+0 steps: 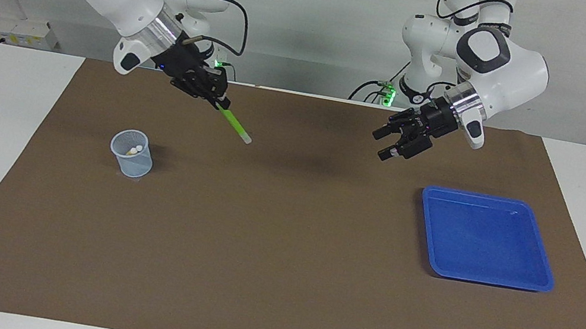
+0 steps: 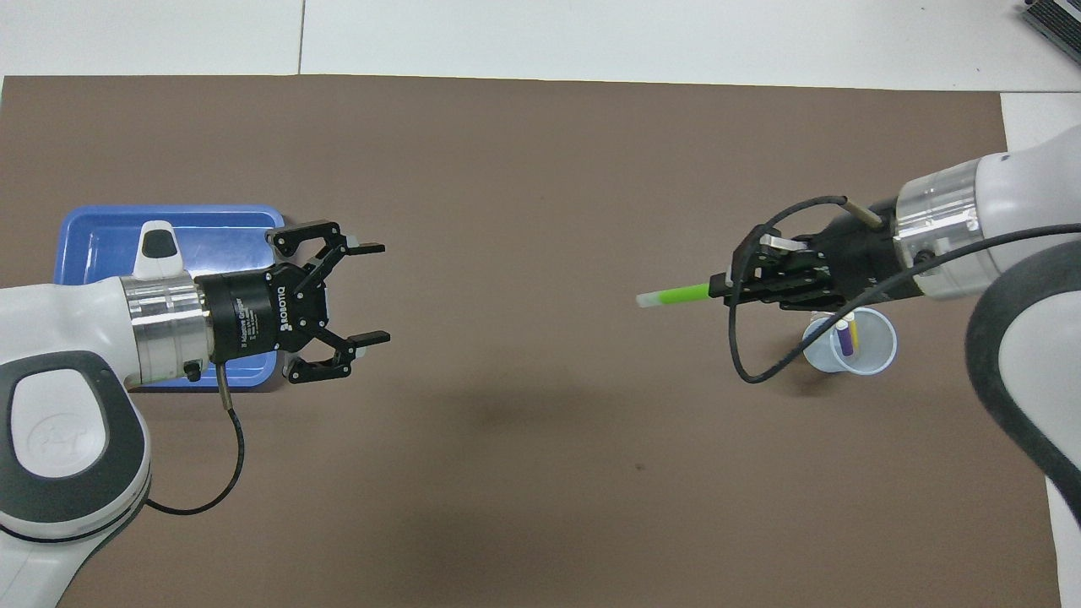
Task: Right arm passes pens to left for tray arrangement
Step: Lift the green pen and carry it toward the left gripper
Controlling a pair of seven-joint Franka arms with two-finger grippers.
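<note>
My right gripper (image 1: 217, 103) (image 2: 722, 287) is shut on the light green pen (image 1: 235, 125) (image 2: 676, 295) and holds it in the air over the mat, its pale end pointing toward the left arm's end. The purple pen (image 2: 843, 337) and the yellow pen (image 2: 853, 331) stand in the pale-blue mesh cup (image 1: 132, 153) (image 2: 851, 342). My left gripper (image 1: 385, 144) (image 2: 373, 294) is open and empty in the air, over the mat beside the blue tray (image 1: 486, 239) (image 2: 93, 245). The tray holds nothing.
A brown mat (image 1: 272, 281) (image 2: 540, 473) covers most of the white table. The cup stands toward the right arm's end, the tray toward the left arm's end.
</note>
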